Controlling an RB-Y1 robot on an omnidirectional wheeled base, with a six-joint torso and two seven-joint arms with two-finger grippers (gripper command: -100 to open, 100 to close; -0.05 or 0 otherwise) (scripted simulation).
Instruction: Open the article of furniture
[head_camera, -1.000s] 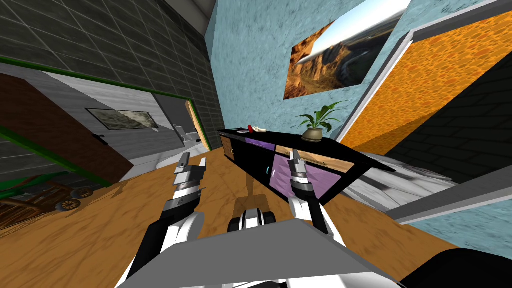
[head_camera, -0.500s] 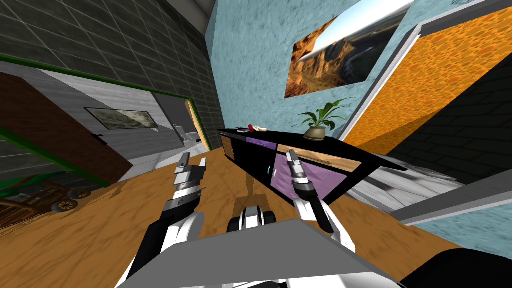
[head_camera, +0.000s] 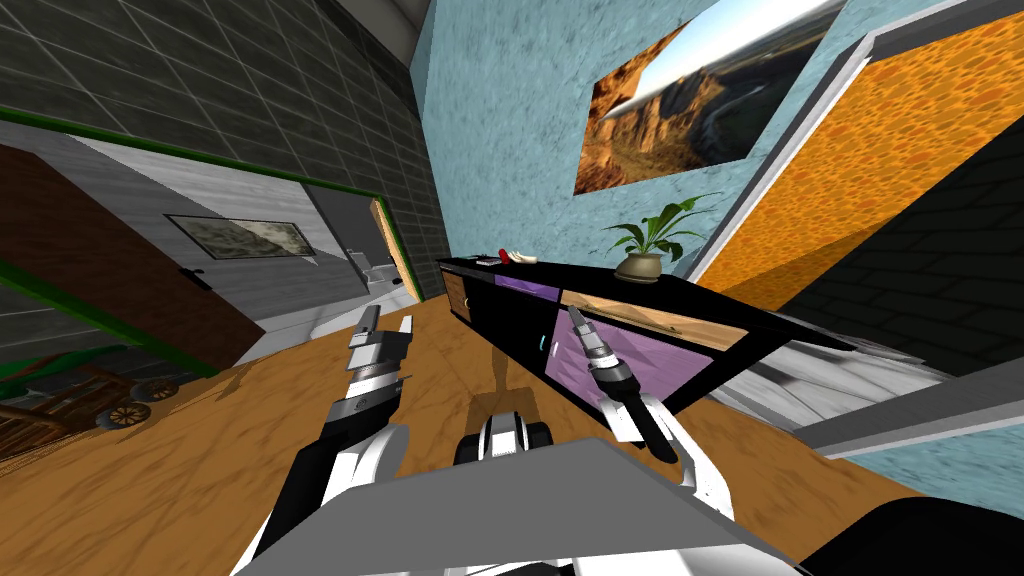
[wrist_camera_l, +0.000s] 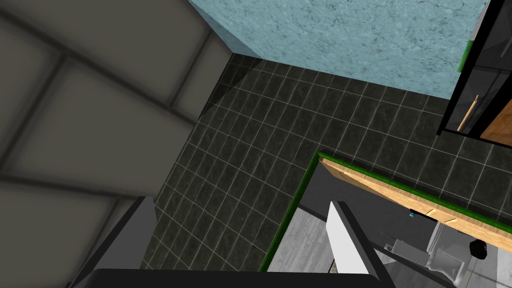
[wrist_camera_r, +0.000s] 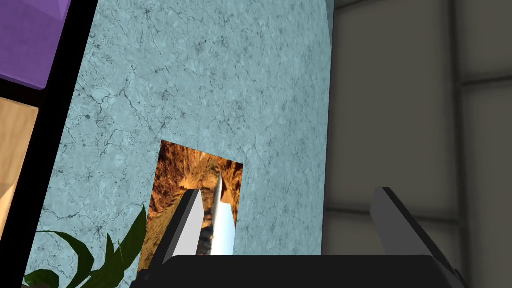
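While my right gripper (head_camera: 577, 318) is hovering in front of the cabinet (head_camera: 505, 318), its fingers are standing wide apart and holding nothing, as the wrist view (wrist_camera_r: 287, 192) is showing.

The cabinet is sitting ahead and to my right against the blue wall (head_camera: 500, 120): black frame, black and purple doors, wooden drawer fronts. I'm judging the target to be the small cyan handle (head_camera: 541, 343) on the black door just left of the big purple door (head_camera: 668, 368). It's near the gripper tip, but I can't tell the depth.

Risks:
- The wrist camera is looking up past the cabinet's edge at the wall and the plant (wrist_camera_r: 125, 240). The gripper is probably pointing too high, so closing here is likely grabbing air or scraping the door face.
- The handle is looking thin. Blade fingers may be slipping off on a straight pull if the door is swinging on an arc.
- An opening door could be hitting my forearm.

My left gripper (head_camera: 387, 325) is hanging open and empty over the floor (head_camera: 200, 470), well apart.
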